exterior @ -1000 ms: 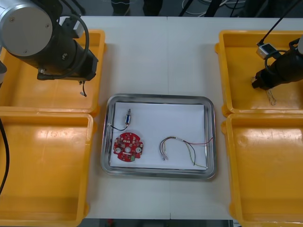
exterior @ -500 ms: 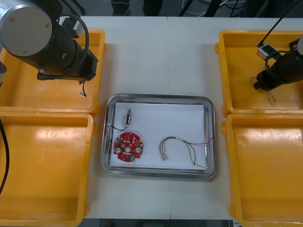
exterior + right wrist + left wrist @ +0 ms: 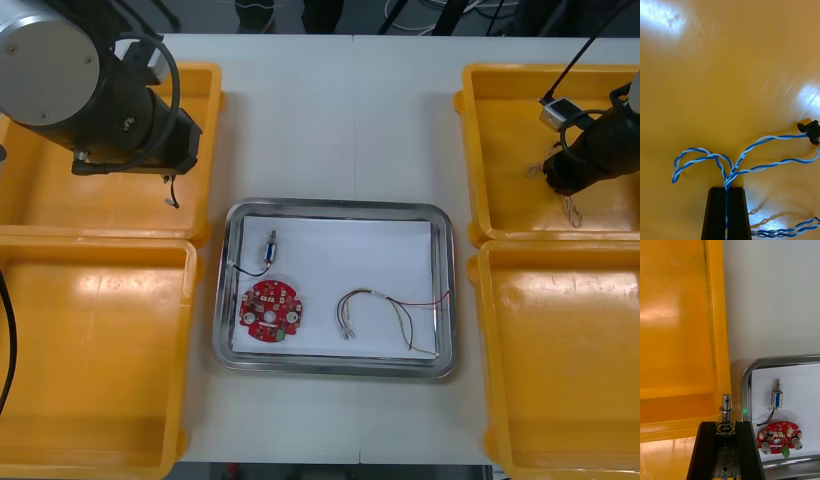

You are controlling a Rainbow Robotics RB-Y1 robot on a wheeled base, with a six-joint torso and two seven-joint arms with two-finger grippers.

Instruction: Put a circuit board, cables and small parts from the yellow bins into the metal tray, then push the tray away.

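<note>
In the right wrist view my right gripper (image 3: 727, 190) is shut on a twisted blue and white cable (image 3: 759, 143) that lies on the floor of the far right yellow bin (image 3: 715, 75). The front view shows that right gripper (image 3: 558, 186) low in the same bin (image 3: 500, 130). My left gripper (image 3: 726, 425) is shut on a small metal part (image 3: 726, 412) with a spring, above the far left bin's wall (image 3: 717, 352). The metal tray (image 3: 335, 206) holds a red circuit board (image 3: 269, 310), a small metal part (image 3: 270, 250) and a red and yellow cable (image 3: 392, 310).
Two yellow bins stand at each side: far left (image 3: 50, 205), near left (image 3: 90, 350), near right (image 3: 560, 360). Bare table lies beyond the tray, between the far bins. The left arm's big body hangs over the far left bin.
My right gripper has shut on the blue and white cable and shifted slightly right. The left arm has drifted a little to the left with its part.
</note>
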